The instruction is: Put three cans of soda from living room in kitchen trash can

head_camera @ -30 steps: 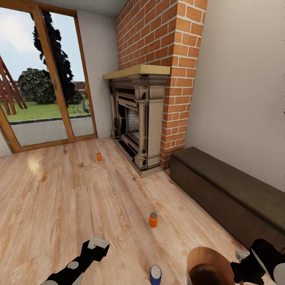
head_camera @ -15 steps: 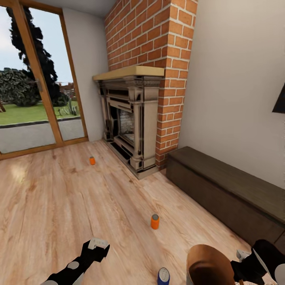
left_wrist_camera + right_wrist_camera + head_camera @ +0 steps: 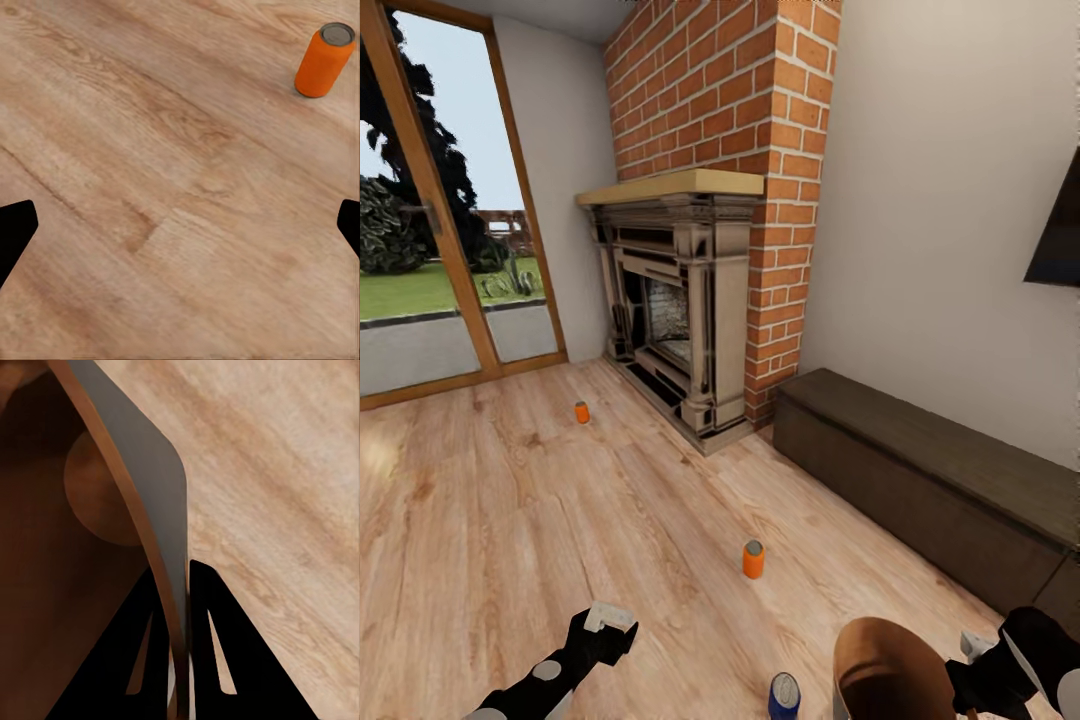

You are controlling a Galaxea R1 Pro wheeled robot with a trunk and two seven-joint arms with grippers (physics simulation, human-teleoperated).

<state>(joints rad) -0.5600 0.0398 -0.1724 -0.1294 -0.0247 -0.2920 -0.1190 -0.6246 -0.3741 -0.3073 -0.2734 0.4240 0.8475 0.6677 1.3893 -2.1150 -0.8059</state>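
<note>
Your right gripper (image 3: 180,660) is clamped on the rim of the pale grey, brown-lined trash can (image 3: 885,670), your left gripper (image 3: 608,628) spread empty; the light, rigid, slick blue soda can (image 3: 784,695) stands between them, so pinch it mid-body.

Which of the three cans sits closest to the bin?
The blue can, upright on the floor just left of the trash can that the right end effector grips by its rim. Both orange cans stand farther off, toward the fireplace.
</note>
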